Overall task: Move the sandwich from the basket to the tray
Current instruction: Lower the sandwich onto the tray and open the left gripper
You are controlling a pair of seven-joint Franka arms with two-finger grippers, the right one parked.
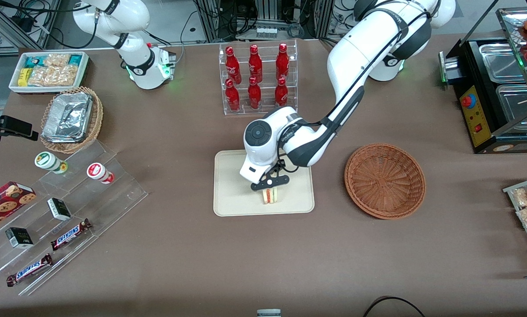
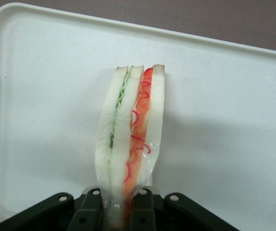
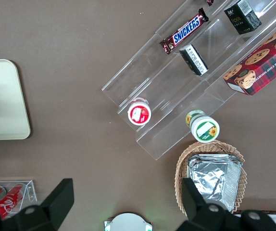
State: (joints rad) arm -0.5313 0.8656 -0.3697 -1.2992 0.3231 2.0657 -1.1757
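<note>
Cream-white tray (image 1: 228,185) lies on the brown table, beside the reddish-brown basket (image 1: 385,180), which holds nothing. Front view: the gripper (image 1: 270,188) stands over the tray, jaws closed narrowly on the sandwich (image 1: 270,196), which is upright with its lower edge at the tray surface near the rim closest to the camera. Left wrist view: the gripper (image 2: 121,211) clamps the sandwich (image 2: 131,139) at one end; green and red-orange layers show between pale bread slices, tray (image 2: 42,96) beneath. Right wrist view: two tray corners (image 3: 3,101) visible.
</note>
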